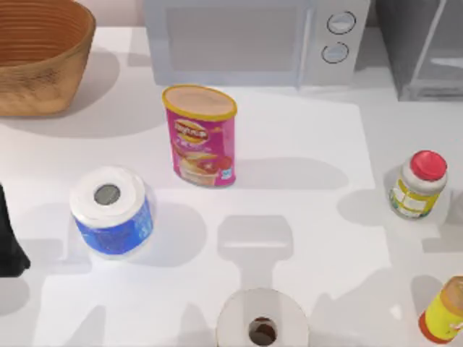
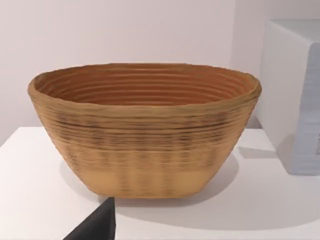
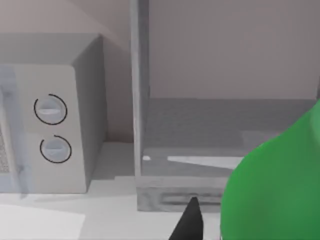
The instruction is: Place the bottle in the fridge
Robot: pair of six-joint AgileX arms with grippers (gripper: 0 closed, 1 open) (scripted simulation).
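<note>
The green bottle point(image 3: 275, 190) looms very close in the right wrist view, with one dark finger point(image 3: 191, 221) of my right gripper point(image 3: 227, 227) beside it; the gripper is shut on the bottle. Straight ahead stands the fridge point(image 3: 210, 125), its door side open onto a grey interior floor behind a pale frame bar. From above, the fridge point(image 1: 427, 43) occupies the table's far right corner. My left arm point(image 1: 9, 238) rests at the table's left edge, facing the basket point(image 2: 145, 130).
A microwave point(image 1: 246, 40) with two knobs stands left of the fridge. A pink chips can point(image 1: 201, 137), a blue-wrapped paper roll point(image 1: 111, 211), a white roll point(image 1: 262, 325), a red-lidded jar point(image 1: 418, 186) and a yellow jar point(image 1: 445, 312) stand about.
</note>
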